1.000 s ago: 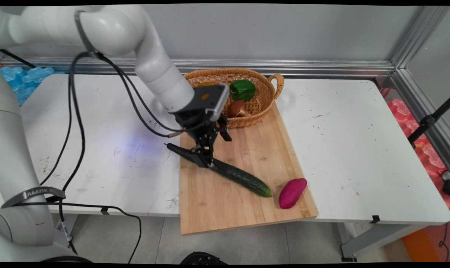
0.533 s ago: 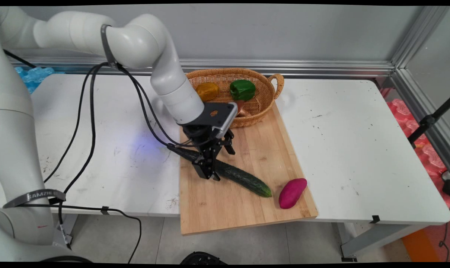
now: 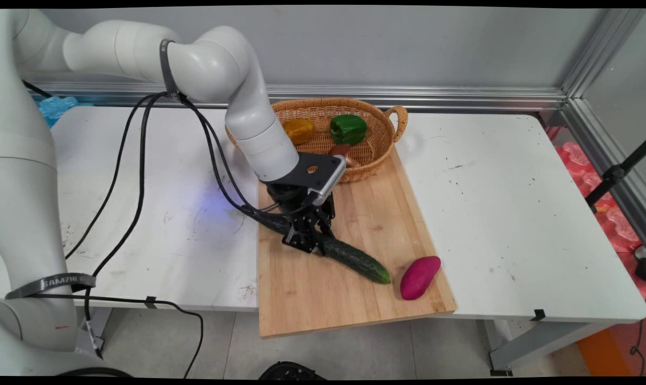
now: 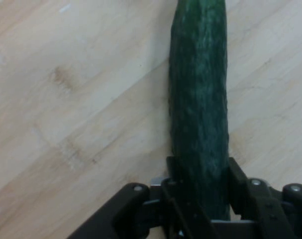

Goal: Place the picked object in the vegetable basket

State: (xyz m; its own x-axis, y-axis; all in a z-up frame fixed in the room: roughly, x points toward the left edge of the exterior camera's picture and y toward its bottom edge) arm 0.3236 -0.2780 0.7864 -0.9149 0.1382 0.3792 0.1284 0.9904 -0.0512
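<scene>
A long dark green cucumber point(image 3: 355, 259) lies slantwise on the wooden cutting board point(image 3: 328, 305), its left end reaching past the board's edge onto the table. My gripper point(image 3: 309, 241) is down on the cucumber's left half, shut on it. In the hand view the cucumber point(image 4: 198, 99) runs up from between the two black fingers point(image 4: 171, 167), which press against both of its sides, with the board point(image 4: 66, 99) beneath. A purple sweet potato point(image 3: 420, 277) rests on the board just right of the cucumber's far tip.
A wicker basket point(image 3: 328, 102) stands at the board's far end, holding a green pepper point(image 3: 348, 128), a yellow vegetable point(image 3: 298, 130) and a brown one point(image 3: 341, 152). Black cables point(image 3: 135, 176) hang from the arm over the table's left part.
The gripper has dropped and shifted slightly right along the cucumber, and its fingers have come together around it. The cucumber and the sweet potato lie where they were.
</scene>
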